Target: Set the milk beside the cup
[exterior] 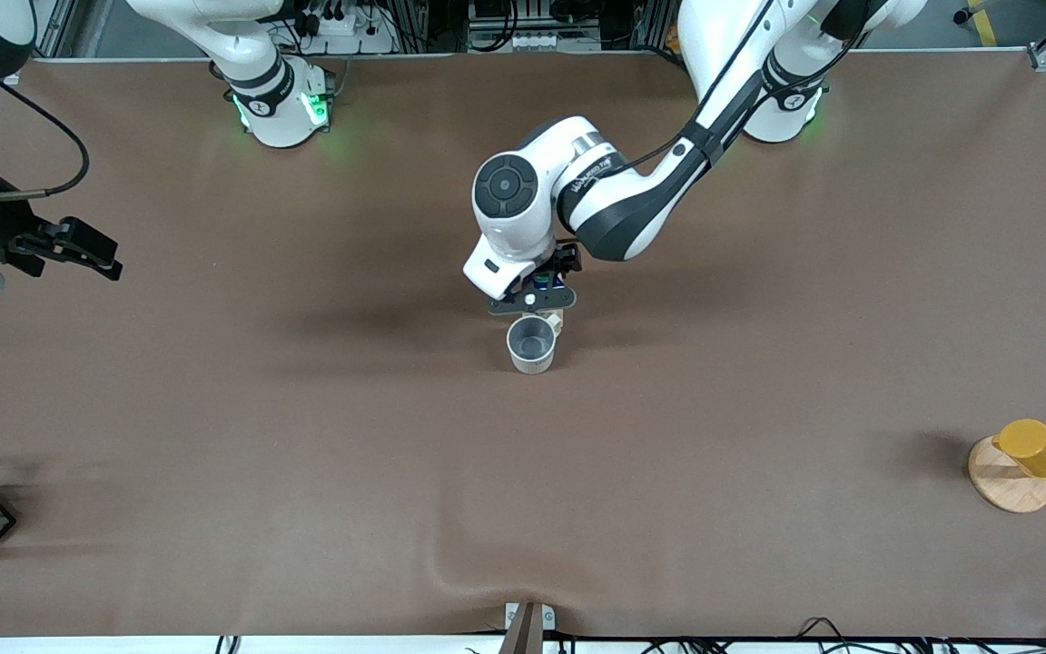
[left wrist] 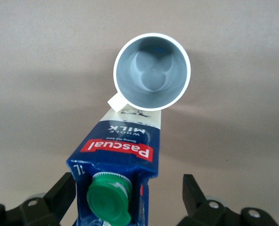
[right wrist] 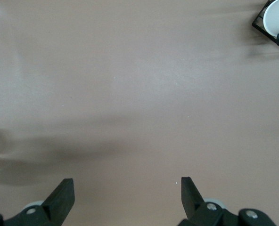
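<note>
Your left hand (left wrist: 125,197) stands open astride the Pascual milk carton (left wrist: 118,165), which is set touching the cup (left wrist: 151,70) mid-tabletop (exterior: 305,436); your right hand (right wrist: 125,200) waits open over bare tabletop at its own end

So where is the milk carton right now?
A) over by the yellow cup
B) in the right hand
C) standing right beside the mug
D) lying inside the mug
C: the milk stands beside the cup, between the left hand's open fingers.

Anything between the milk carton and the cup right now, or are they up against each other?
Nothing lies between them. In the left wrist view the milk carton stands right beside the cup, by its handle, inside the open left gripper; whether they touch is unclear.
</note>
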Robot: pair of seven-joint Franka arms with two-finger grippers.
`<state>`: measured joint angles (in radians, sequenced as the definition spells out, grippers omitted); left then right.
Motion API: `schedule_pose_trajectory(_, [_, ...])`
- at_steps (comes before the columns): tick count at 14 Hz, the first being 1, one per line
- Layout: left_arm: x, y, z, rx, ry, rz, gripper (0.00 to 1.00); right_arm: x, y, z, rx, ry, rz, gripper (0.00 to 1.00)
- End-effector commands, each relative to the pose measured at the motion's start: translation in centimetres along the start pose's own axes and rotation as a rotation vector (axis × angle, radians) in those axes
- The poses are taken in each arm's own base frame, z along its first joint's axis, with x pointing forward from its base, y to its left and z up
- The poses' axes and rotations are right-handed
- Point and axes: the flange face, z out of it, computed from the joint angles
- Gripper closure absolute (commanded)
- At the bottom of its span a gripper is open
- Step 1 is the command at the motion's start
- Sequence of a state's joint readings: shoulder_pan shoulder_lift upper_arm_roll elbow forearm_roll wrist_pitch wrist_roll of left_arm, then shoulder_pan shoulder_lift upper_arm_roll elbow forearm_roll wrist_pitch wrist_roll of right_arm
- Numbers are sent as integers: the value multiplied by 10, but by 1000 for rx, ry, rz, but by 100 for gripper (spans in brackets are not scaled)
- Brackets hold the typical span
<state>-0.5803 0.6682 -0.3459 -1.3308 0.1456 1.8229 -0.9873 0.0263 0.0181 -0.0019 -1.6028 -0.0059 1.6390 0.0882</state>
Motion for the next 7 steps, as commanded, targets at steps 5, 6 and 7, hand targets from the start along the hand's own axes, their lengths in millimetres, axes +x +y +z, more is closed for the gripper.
schedule_pose_trajectory(5, [32,-71,-123,-48,202,-81,0,2,3,-4,-17,5,10,0])
schedule_pose_trajectory(6, [56,-102,-136,-50,222,-118,0,2,3,-4,-17,5,9,0])
schedule_pose_trajectory(7, [85,-143,-148,-48,236,-134,0,1,3,-4,-17,0,11,0])
